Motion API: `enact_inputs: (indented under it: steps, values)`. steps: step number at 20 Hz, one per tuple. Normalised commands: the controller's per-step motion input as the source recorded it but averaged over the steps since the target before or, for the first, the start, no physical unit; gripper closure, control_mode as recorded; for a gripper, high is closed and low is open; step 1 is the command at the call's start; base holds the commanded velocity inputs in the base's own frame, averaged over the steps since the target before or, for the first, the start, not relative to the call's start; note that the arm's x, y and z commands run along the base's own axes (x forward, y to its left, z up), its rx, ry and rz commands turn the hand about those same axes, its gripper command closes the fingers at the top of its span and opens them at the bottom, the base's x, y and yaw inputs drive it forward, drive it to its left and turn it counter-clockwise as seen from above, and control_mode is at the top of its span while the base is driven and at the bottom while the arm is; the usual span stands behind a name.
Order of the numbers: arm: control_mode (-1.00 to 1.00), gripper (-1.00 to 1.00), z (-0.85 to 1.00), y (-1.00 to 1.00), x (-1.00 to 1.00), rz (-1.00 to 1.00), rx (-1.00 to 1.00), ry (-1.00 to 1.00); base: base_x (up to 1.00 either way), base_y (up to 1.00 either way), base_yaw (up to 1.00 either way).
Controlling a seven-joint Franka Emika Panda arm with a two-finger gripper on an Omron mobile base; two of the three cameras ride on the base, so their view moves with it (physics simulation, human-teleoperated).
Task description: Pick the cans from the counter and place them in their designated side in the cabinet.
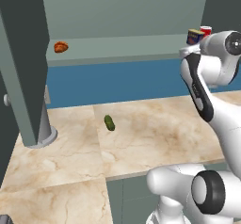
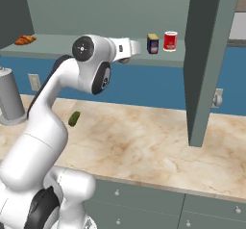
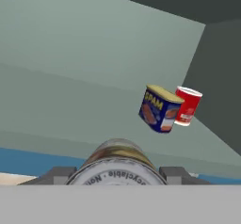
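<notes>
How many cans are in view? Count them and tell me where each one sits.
3. The blue Spam can and the red can stand side by side at one end of the cabinet shelf. The silver can is gripped in the hand, approaching the shelf.

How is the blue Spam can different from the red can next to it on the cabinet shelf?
The blue Spam can is boxy with a yellow top; the red can is round with a white rim. The Spam can stands nearer the arm's side, the red can nearer the cabinet's end wall. The Spam can has a dark blue label, the other a red one. Both stand upright on the same shelf.
</notes>
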Motion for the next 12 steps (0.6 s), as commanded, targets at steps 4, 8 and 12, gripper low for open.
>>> enact_inputs:
  steps: [4, 8, 12]
  values:
    - [-1.00, 1.00, 0.27, -0.09, 0.31, 0.00, 0.00, 0.01, 0.00, 0.00, 0.00]
    - [-1.00, 1.00, 0.15, -0.11, 0.25, 0.00, 0.00, 0.02, 0.00, 0.00, 0.00]
    - [-1.00, 1.00, 0.01, -0.11, 0.26, 0.02, 0.00, 0.00, 0.00, 0.00, 0.00]
